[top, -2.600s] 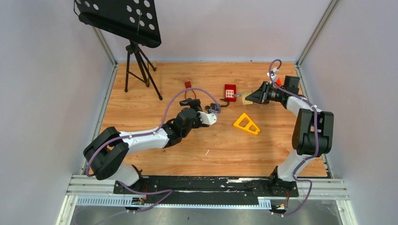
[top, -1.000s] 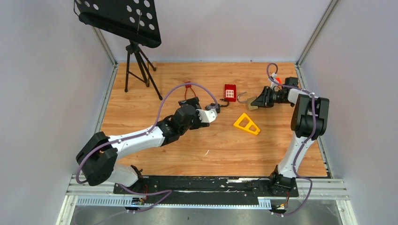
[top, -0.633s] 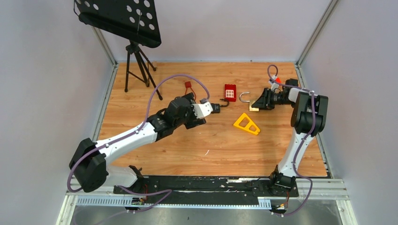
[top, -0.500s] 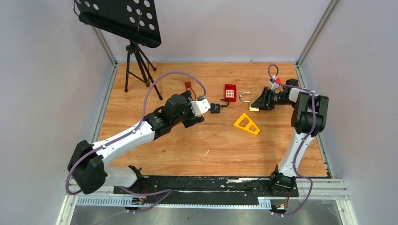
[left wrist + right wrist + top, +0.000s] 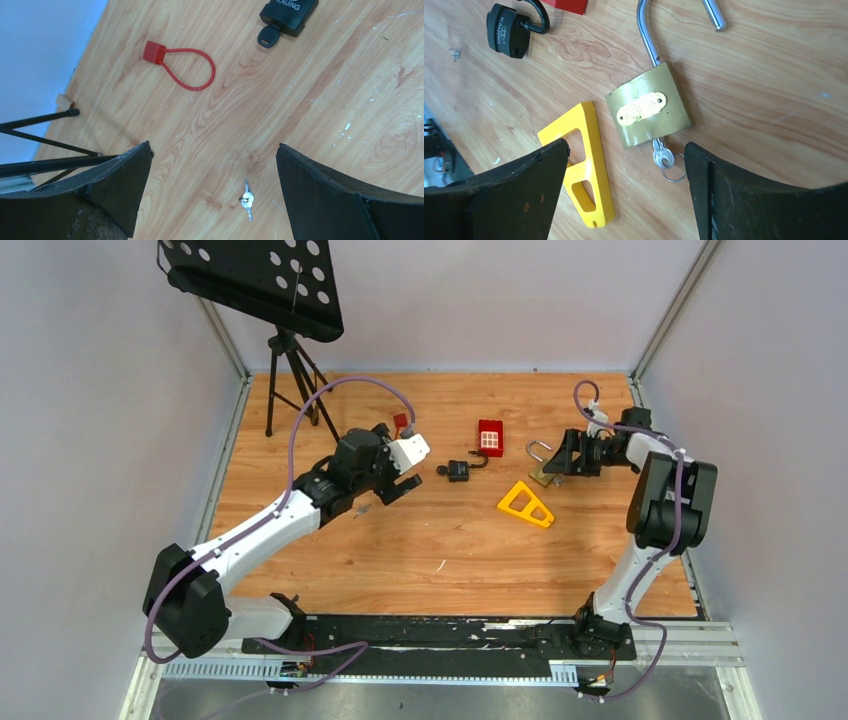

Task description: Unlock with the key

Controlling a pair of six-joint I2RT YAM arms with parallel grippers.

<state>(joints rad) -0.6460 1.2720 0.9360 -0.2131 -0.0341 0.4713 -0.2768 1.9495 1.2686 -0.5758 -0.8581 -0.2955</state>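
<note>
The brass padlock [image 5: 647,113] is judged unlocked: shackle [image 5: 646,35] sprung, key [image 5: 663,156] inserted. Right gripper [image 5: 625,147] and left gripper [image 5: 214,150] are spread wide, empty; withdrawal is called for next.

Bare wood covers the near half of the table [image 5: 450,550], from 4 to 8 o'clock of its centre, leaving open passage. The brass padlock [image 5: 541,472] is hemmed in by three things:

- the yellow triangle [image 5: 526,504], close at 7 o'clock
- the black padlock [image 5: 459,471], at 9
- the red block [image 5: 490,437], at 10

The tripod [image 5: 285,343] blocks the table's 11 o'clock corner.

Brass padlock [image 5: 647,111], blk padlock [image 5: 507,31], yel triangle [image 5: 594,155].
</note>
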